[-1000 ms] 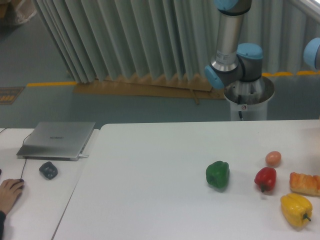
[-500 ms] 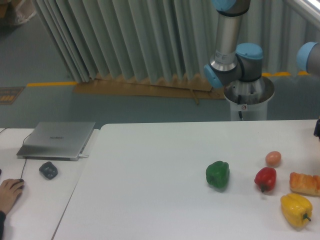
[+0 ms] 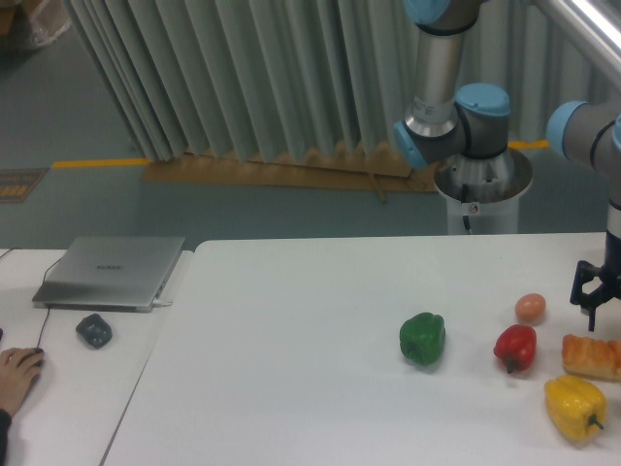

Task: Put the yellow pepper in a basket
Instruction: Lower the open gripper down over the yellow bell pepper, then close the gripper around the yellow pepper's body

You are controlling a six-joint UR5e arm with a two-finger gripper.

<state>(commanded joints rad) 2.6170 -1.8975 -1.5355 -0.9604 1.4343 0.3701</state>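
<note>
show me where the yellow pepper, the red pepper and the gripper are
yellow pepper (image 3: 574,407), fixed camera, middle of its body
red pepper (image 3: 515,346), fixed camera, middle of its body
gripper (image 3: 594,302), fixed camera, between its dark fingertips

I see my arm reaching down at the far right edge of view, wrist vertical, gripper (image 3: 594,306) pointing downward with its dark fingers parted, holding nothing

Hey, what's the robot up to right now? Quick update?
Gripper above the bread, empty. Yellow pepper untouched on table. No basket in sight.
</note>
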